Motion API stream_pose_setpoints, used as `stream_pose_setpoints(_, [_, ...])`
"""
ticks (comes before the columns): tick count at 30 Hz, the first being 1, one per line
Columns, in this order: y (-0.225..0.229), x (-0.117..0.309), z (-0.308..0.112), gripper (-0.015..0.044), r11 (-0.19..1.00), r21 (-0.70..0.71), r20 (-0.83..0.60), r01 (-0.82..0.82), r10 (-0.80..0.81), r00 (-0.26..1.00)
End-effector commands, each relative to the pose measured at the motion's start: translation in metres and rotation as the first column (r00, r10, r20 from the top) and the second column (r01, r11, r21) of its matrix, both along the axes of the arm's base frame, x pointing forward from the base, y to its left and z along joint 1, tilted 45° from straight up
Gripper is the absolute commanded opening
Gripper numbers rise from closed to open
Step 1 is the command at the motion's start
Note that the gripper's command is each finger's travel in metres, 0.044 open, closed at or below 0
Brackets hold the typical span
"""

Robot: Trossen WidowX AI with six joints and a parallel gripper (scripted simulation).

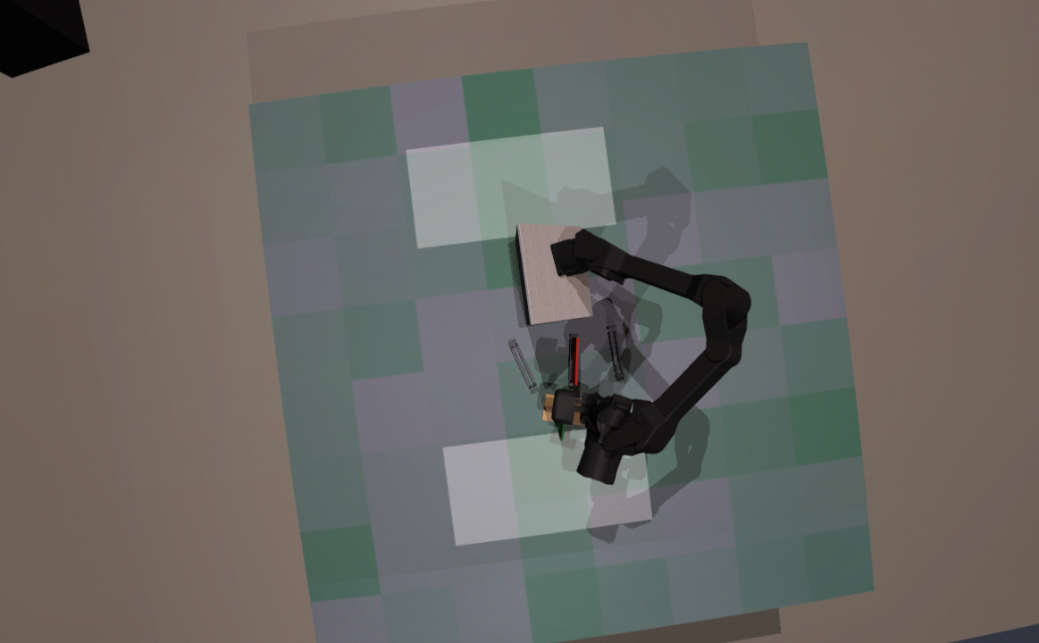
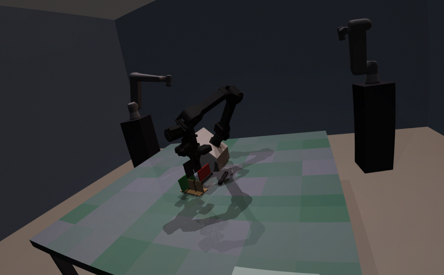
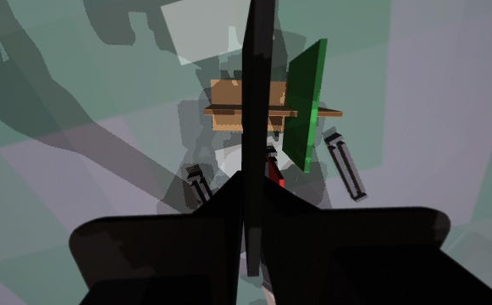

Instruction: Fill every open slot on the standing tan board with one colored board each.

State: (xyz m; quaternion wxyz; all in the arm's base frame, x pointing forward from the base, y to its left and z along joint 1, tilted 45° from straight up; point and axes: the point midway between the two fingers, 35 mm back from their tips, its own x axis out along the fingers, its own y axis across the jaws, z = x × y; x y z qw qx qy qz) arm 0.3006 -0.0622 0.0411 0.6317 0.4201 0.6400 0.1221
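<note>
Grasping a dark board (image 2: 188, 169) (image 3: 257, 97), your pincer (image 1: 565, 407) (image 2: 197, 168) (image 3: 246, 177) holds it upright above the standing tan board (image 1: 548, 408) (image 2: 199, 186) (image 3: 225, 111). In your wrist view, the tan board lies toward twelve o'clock from the fingertips, its long axis running nine to three; your dark board runs twelve to six, nearly square across it. The seated green board (image 1: 561, 432) (image 2: 183, 183) (image 3: 303, 106) stands toward one. The dark board hides the open slot there, so you likely need to confirm notch alignment before lowering straight down
</note>
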Motion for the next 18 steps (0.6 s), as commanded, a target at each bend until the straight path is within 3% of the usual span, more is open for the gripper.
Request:
stream_pose_setpoints(1, [-0.005,0.005,-0.004,0.0000,1.000,-0.004,-0.008,0.011,-0.011,1.000])
stream_pose_setpoints(18, [0.010,0.008,-0.019,0.0000,1.000,-0.004,-0.008,0.011,-0.011,1.000])
